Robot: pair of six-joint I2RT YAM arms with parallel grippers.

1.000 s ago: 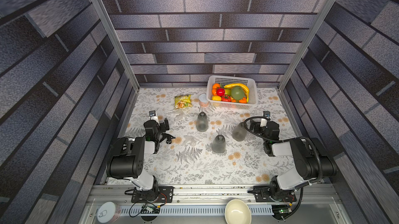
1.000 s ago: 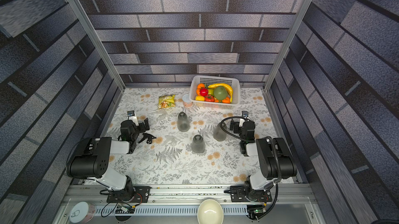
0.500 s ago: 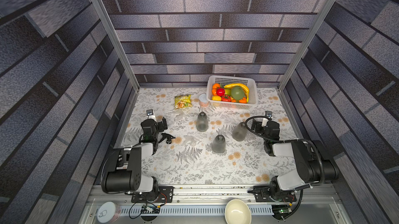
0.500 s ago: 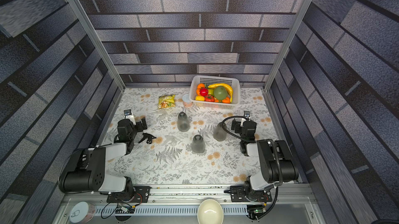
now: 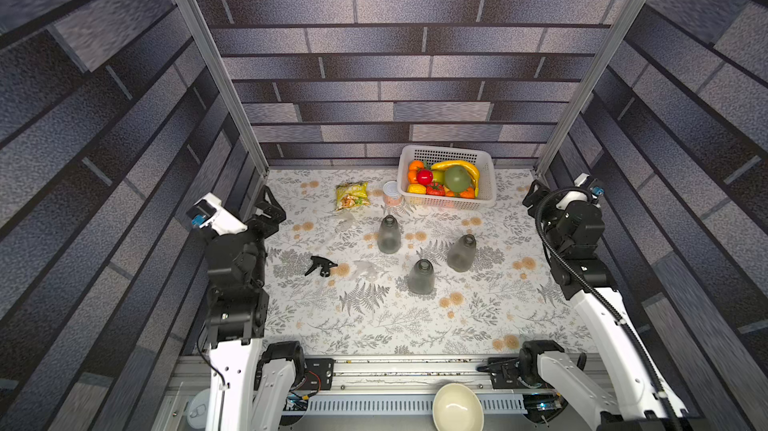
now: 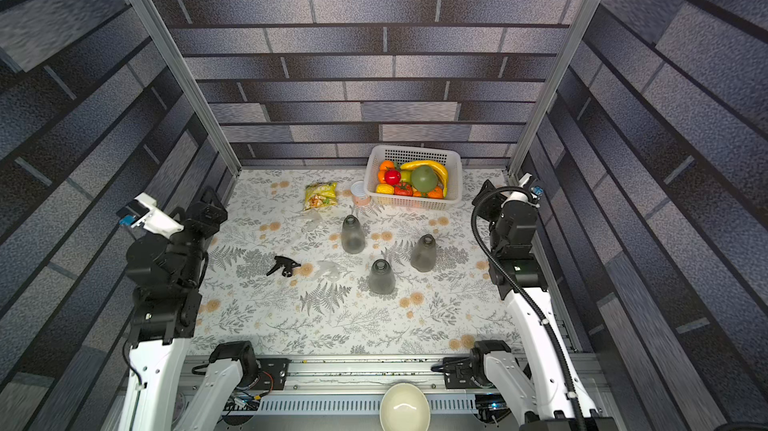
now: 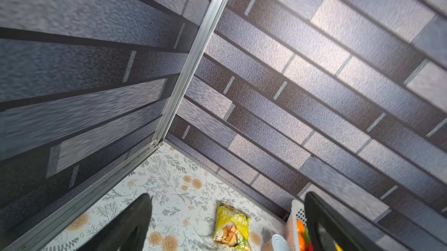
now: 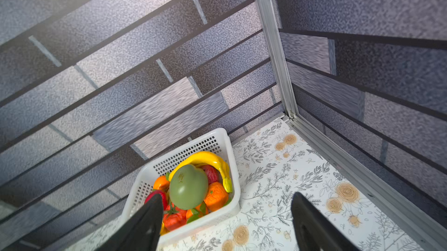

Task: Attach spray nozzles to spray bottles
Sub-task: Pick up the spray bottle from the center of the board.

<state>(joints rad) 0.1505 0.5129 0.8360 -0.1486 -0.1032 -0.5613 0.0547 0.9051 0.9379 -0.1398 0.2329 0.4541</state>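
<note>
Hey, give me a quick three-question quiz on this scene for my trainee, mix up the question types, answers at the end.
1. How many bottles stand upright?
2. True or false: one bottle already wears a nozzle.
3. The black nozzle lies: A in the basket, B on the table, C in the bowl.
Key: 1 three; 2 false; 3 B.

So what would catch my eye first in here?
Probably the white basket of bright fruit at the back, the biggest patch of strong colour. Then the three smoky-grey bottles standing uncapped mid-table, with a black spray nozzle lying apart to their left.
</note>
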